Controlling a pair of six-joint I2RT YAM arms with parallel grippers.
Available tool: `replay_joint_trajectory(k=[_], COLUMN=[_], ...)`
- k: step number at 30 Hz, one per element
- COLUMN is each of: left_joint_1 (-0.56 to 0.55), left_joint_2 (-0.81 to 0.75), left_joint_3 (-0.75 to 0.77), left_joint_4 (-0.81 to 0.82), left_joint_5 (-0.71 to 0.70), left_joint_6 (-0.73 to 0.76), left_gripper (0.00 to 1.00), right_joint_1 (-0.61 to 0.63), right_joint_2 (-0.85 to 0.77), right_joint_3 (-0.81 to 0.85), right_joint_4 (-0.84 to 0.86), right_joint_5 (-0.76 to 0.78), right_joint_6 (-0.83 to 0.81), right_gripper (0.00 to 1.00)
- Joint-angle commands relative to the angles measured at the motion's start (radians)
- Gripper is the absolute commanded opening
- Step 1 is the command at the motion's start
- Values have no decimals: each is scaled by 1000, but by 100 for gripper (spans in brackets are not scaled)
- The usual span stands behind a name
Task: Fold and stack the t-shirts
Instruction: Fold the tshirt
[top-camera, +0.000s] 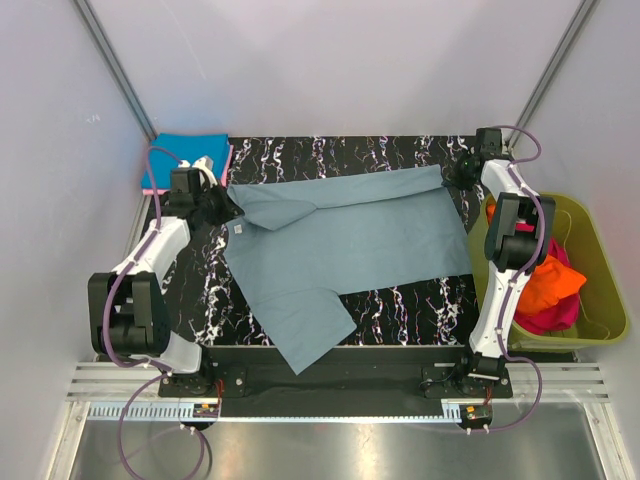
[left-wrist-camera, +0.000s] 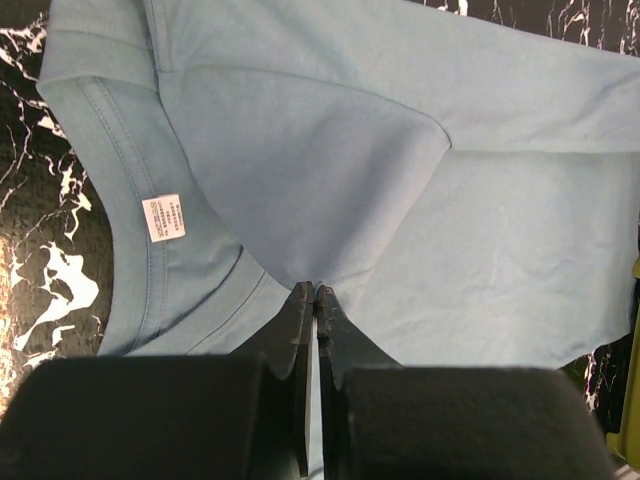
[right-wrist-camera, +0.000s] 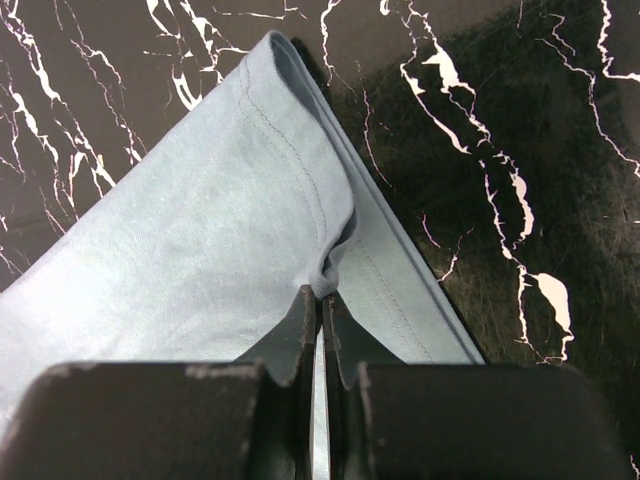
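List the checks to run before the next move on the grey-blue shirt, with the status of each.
1. Left tool shut on the grey-blue shirt beside the collar: ok.
2. Right tool shut on the shirt's hem corner: ok.
3. Near sleeve fully on the table: not ok, it overhangs the near edge.
4. Each grip holds a single layer: cannot tell.
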Motion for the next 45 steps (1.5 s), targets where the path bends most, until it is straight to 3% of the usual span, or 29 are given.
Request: replay_joint_trajectory(k=[1,12,17,22,30,37,39,41,45], left_joint_1=[-1,-1,-1,-3,-1,-1,-1,-1,-1], left_joint_2=[-40,-27,-24,-35,-88,-220,-222,-160,9], left_joint_3=[-6,0,-9,-17,-57,-152,-132,-94,65], left_joint_4=[31,28,25,5,-41,-110,-113,-107,-58], left_joint_5=[25,39,48,80,79,25,-4,-18,-42], left_joint_6=[4,10,16,37,73,90,83,76,57], left_gripper=[0,0,0,1,21,27,36,40,37], right_joint_1=[-8,-8,-8,-8,-8,-8,-6,-6,-2], right_joint_2=[-26,-32,-23,-16,-18,11,25,54,125], right_joint_3=[-12,-44,-49,-10,52,141,163,181,279], right_joint_4=[6,-14,-28,-76,-106,-131,-129,-128,-131], right_joint_5=[33,79,98,124,122,60,27,4,-39], right_joint_6=[-15,-18,-26,-75,-78,-37,-22,14,60], right_gripper=[3,6,14,34,59,61,61,62,62])
